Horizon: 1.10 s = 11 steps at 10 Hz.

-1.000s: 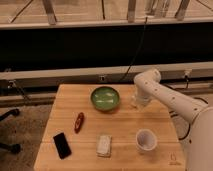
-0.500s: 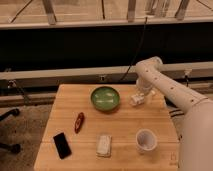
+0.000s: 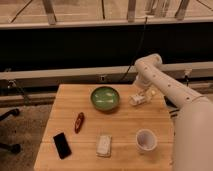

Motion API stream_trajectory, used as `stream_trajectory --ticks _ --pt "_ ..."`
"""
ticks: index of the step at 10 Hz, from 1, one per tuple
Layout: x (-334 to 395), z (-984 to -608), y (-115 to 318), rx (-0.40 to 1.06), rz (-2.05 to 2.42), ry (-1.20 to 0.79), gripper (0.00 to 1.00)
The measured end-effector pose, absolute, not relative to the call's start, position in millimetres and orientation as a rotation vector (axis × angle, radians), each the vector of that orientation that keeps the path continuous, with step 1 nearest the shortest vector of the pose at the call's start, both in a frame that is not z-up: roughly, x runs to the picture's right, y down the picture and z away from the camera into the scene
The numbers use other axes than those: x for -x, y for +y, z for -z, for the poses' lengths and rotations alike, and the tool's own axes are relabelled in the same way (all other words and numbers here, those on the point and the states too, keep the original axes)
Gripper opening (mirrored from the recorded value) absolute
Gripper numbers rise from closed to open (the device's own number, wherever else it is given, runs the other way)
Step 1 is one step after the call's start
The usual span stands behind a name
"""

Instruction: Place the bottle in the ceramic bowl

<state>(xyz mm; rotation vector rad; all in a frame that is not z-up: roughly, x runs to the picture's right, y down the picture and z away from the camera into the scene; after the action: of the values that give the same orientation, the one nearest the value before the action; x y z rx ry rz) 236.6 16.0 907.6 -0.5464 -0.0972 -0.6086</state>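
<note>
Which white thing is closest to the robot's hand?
The bottle, right at the gripper, beside the green bowl. The cup and flat packet sit farther away, toward the table's front edge.

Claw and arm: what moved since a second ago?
The arm lifted its bend higher; the claw stayed by the bottle, right of the ceramic bowl. I cannot tell whether the bottle was grabbed. Bowl, white cup and the rest stayed put.
</note>
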Motion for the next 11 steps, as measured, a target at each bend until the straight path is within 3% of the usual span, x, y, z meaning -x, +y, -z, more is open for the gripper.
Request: stream_trajectory --ticks 3,7,8,11 --pt "-245 -955 23 0.593 0.587 -0.082 0.8" --pt "-265 -976 31 0.649 0.553 -0.05 0.78" --pt "-270 -977 32 0.658 0.549 -0.041 0.73" --pt "-277 -978 38 0.687 0.54 -0.033 0.43"
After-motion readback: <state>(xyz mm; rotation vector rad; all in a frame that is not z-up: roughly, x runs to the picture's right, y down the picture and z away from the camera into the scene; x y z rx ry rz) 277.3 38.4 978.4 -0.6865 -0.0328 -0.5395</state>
